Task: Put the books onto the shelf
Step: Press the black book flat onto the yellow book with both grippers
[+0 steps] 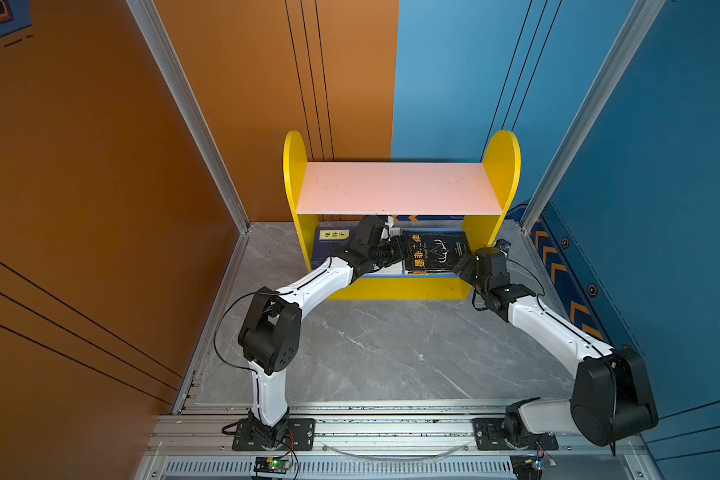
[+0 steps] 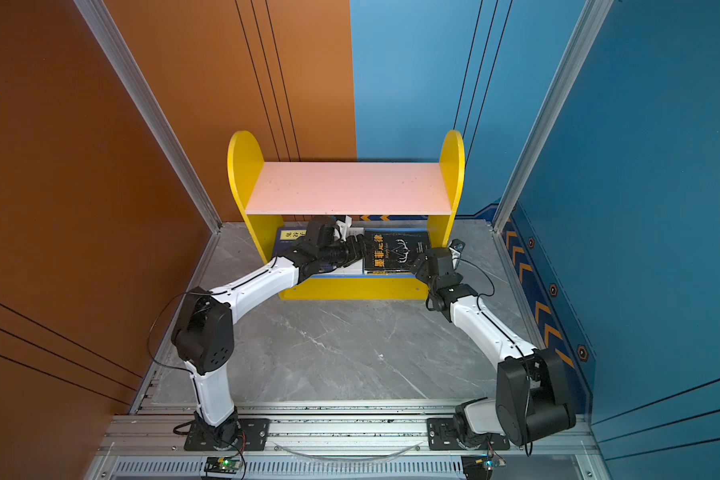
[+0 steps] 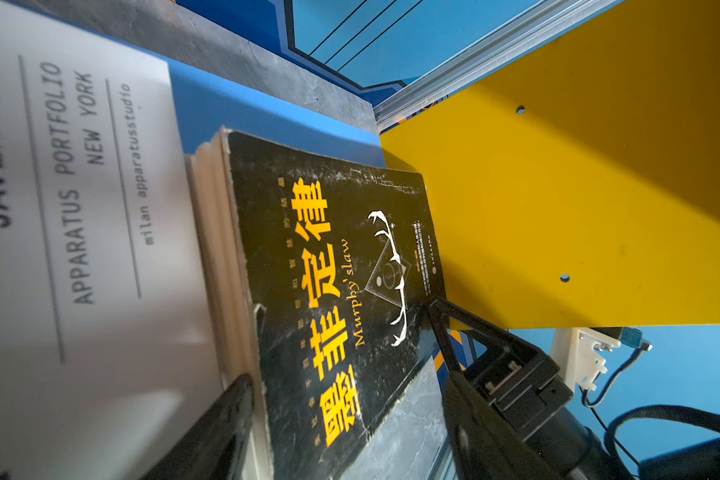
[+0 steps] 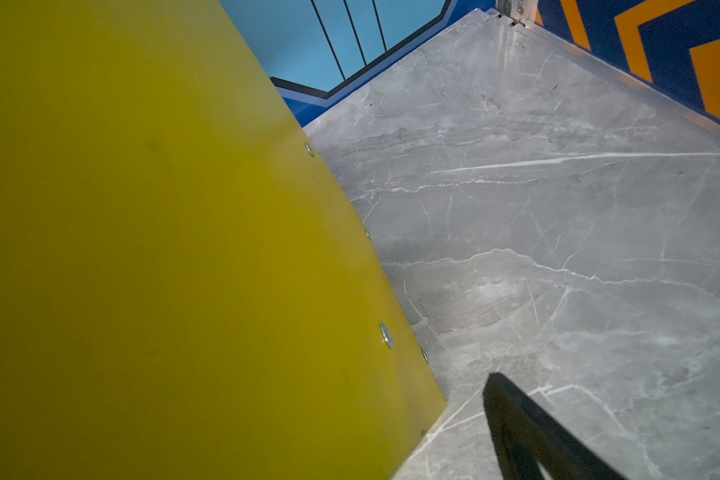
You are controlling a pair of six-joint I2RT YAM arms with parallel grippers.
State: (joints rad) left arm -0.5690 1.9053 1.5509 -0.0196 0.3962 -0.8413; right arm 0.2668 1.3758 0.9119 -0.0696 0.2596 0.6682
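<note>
Black book point(image 1: 437, 249), laid flat mid-frame on shelf point(image 1: 501, 166), is flanked by open, empty pincers: left gripper point(image 1: 404, 249) at left edge, right gripper point(image 1: 460, 264) at lower-right corner.

Robotics lab test cell, built as a small booth. Aluminium frame posts point(image 1: 192, 120) hold printed walls: orange wall panels point(image 1: 80, 166) from 9 to 12 o'clock, blue wall panels point(image 1: 661, 166) from 12 to 3 o'clock. The floor is a grey marble-look tabletop point(image 1: 391, 353). At 6 o'clock, 2 white-and-black robot arms point(image 1: 267, 395) are bolted to an aluminium rail point(image 1: 391, 430), with a bare circuit board point(image 1: 272, 462) and loose wires. A small yellow-and-pink shelf point(image 1: 294, 174) stands at 12 o'clock.
</note>
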